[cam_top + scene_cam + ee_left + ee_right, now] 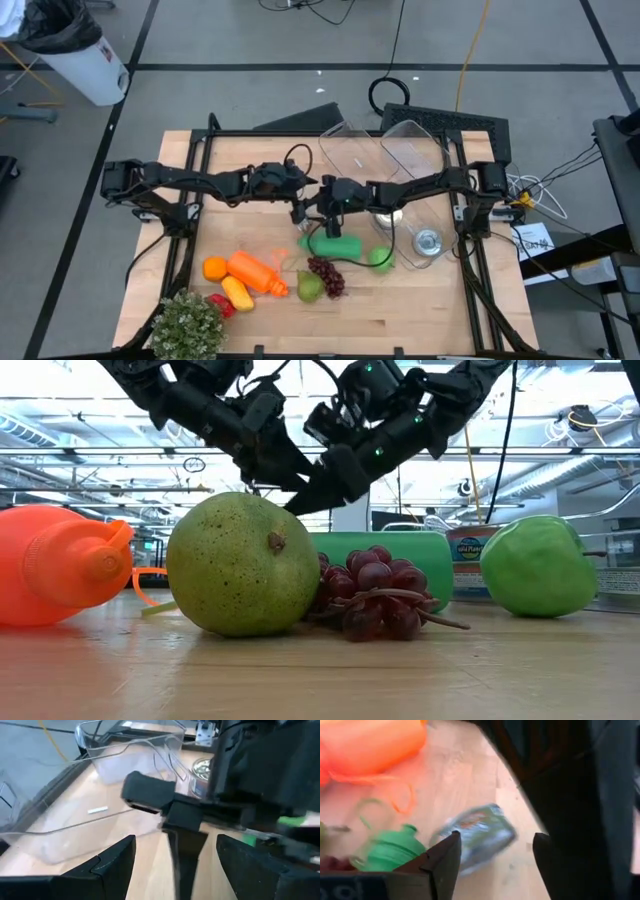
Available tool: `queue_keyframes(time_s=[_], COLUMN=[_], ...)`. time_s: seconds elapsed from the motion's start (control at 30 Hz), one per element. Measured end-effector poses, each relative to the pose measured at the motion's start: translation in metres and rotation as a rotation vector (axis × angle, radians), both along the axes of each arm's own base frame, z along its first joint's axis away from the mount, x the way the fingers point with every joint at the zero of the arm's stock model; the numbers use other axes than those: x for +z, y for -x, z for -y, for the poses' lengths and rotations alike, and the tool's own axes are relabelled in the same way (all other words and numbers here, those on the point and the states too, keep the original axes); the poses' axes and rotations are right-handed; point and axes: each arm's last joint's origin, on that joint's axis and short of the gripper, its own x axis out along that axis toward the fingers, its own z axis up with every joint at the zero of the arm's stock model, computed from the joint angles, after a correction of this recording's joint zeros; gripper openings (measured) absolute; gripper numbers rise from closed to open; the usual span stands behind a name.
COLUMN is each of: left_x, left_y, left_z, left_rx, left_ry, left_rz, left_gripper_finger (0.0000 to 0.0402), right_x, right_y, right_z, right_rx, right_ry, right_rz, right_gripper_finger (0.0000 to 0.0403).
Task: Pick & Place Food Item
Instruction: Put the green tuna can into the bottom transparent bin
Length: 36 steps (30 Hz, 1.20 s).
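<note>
Carefully now. Left fingers (299, 213): spread, empty, hovering above the counter (420, 310) right beside the right fingers (329, 224). Best brought in gently, to avoid a knock between the two wrists.

Right fingers: parted too, just letting go of a small labelled packet (479, 836) up off the wood at the tips and in line with the gap between them. Probably the handover stage after the pick, judging by that. Bring the left fingers in, straddle the packet across its narrow side, and close only once both tips sit beside it. Mind the green bottle (336, 246) lying just beside the tips, cap toward the packet; a nudge there could roll it into the way.

Packet itself: pale, rounded at the corners, with a printed label too blurred to read. Likely light and prone to skid under a one-sided push.

Further right, beyond the fingers: a clear tub (415, 150), possibly the drop spot.
</note>
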Motion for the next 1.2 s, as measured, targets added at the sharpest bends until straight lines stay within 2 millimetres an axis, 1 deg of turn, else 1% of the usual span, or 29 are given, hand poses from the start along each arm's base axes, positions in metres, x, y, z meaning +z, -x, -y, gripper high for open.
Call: queue_keyframes(time_s=[0.1, 0.17, 0.33, 0.43, 0.53, 0.6, 0.73, 0.87, 0.97, 1.0, 1.07, 1.2], left_x=[0.014, 0.021, 0.048, 0.061, 0.071, 0.075, 0.076, 0.073, 0.062, 0.058, 0.05, 0.038], left_y=[0.003, 0.008, 0.022, 0.03, 0.038, 0.041, 0.042, 0.04, 0.042, 0.043, 0.047, 0.055], left_z=[0.004, 0.007, 0.016, 0.022, 0.027, 0.029, 0.029, 0.027, 0.025, 0.024, 0.022, 0.014], left_rx=[-0.022, -0.01, 0.052, 0.057, 0.057, 0.069, 0.076, 0.081, 0.111, 0.13, 0.192, 0.292], left_ry=[-0.039, -0.07, -0.194, -0.261, -0.303, -0.311, -0.316, -0.325, -0.336, -0.334, -0.275, -0.014], left_rz=[0.068, 0.075, 0.165, 0.194, 0.225, 0.238, 0.237, 0.223, 0.106, 0.062, -0.008, -0.077], left_gripper_finger=[0.0282, 0.0282, 0.0282, 0.0282, 0.0282, 0.0282, 0.0282, 0.0282, 0.0282, 0.0282, 0.0282, 0.0282], right_x=[0.0, -0.002, -0.01, -0.013, -0.019, -0.019, -0.021, -0.03, -0.033, -0.031, -0.021, 0.008], right_y=[-0.001, -0.003, -0.008, -0.012, -0.013, -0.015, -0.022, -0.032, -0.031, -0.029, -0.024, -0.011], right_z=[-0.012, -0.019, -0.025, -0.022, -0.018, -0.016, -0.016, -0.013, -0.011, -0.011, -0.011, -0.012], right_rx=[0.013, -0.001, -0.156, -0.23, -0.249, -0.254, -0.254, -0.258, -0.255, -0.253, -0.264, -0.269], right_ry=[-0.03, -0.015, 0.031, -0.014, -0.103, -0.122, -0.126, -0.12, -0.078, -0.066, -0.043, 0.014], right_rz=[0.003, 0.024, 0.064, 0.101, 0.097, 0.123, 0.213, 0.213, 0.176, 0.153, 0.12, 0.086], right_gripper_finger=[0.0267, 0.0291, 0.0343, 0.0358, 0.0361, 0.0361, 0.0361, 0.0361, 0.0357, 0.0355, 0.0351, 0.0345])
